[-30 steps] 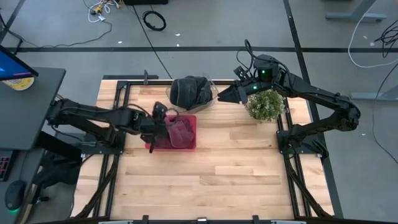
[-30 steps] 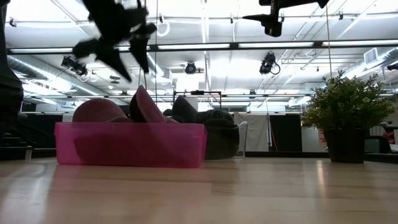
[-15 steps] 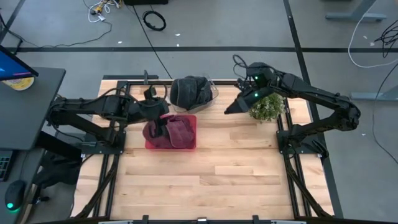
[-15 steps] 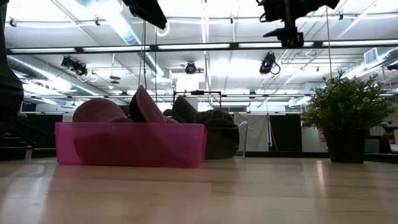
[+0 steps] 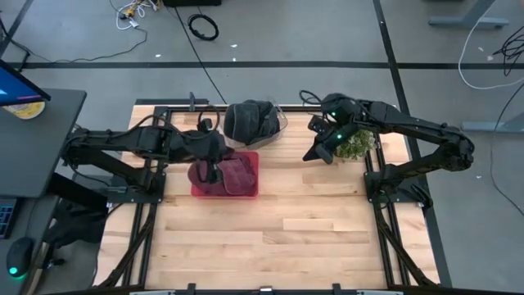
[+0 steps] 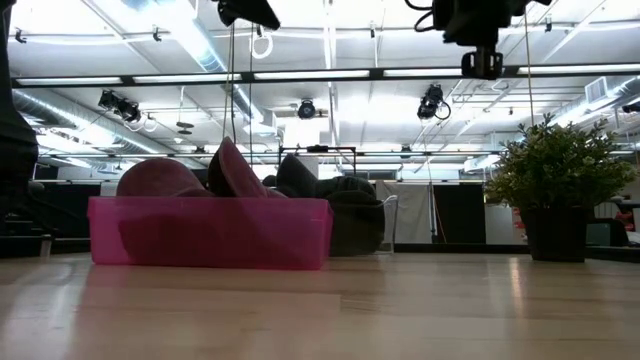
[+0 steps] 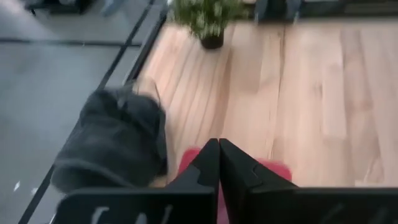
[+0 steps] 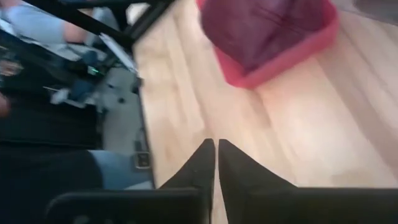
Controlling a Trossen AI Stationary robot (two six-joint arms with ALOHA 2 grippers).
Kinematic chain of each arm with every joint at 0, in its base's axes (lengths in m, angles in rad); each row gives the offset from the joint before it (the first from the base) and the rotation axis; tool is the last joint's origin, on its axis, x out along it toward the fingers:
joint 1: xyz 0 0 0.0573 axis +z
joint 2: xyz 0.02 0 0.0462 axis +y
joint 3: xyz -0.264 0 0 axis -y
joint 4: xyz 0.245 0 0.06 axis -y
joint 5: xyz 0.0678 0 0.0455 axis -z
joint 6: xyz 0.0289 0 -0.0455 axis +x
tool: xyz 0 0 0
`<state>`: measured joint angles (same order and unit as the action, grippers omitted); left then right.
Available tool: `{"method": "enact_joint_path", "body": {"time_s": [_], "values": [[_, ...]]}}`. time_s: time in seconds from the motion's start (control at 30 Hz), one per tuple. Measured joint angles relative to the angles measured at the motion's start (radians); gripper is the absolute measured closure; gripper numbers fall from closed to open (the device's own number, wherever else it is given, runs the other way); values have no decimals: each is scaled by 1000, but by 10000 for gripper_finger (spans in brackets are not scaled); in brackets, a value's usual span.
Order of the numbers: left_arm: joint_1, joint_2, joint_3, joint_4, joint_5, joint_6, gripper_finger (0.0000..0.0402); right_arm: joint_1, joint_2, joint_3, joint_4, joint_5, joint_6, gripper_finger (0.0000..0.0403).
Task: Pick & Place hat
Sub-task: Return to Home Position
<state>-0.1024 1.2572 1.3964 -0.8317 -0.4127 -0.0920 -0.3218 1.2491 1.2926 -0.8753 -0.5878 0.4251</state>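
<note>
Two maroon hats (image 5: 236, 174) lie in a pink bin (image 5: 252, 156); in the low view they stick up over its rim (image 6: 210, 205). A dark hat (image 5: 250, 120) sits in a clear bowl behind the bin. My left gripper (image 5: 215, 175) hangs shut high above the bin's left half, holding nothing; its wrist view shows the shut fingers (image 7: 219, 155). My right gripper (image 5: 310, 156) hangs shut to the right of the bin, beside the plant, also holding nothing (image 8: 216, 155).
A potted plant (image 5: 357, 141) stands at the far right, close behind my right gripper. Bare wood table (image 5: 278, 238) spreads over the near half. Black frame rails (image 5: 151, 221) run along the left and right edges. A person sits beyond the table's near edge.
My left gripper has risen from just over the hats in the bin to high above it and has shut. My right gripper has moved from beside the dark hat's bowl toward the near edge, tipped more downward and shut. The hats have stayed where they were.
</note>
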Motion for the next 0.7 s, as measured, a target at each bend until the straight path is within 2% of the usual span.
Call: {"method": "enact_joint_path", "body": {"time_s": [0.17,0.37,0.57,0.7], "values": [[0,-22,-92,231,48,26,398,3,0,0,-90,60,-67,393],[0,-85,-322,606,72,-4,399,3,0,0,-126,122,-94,391],[0,-247,-551,882,39,-54,399,3,-1,0,-130,146,-95,398],[0,-368,-645,1004,10,-42,399,3,-1,0,-128,166,-98,398]]}}
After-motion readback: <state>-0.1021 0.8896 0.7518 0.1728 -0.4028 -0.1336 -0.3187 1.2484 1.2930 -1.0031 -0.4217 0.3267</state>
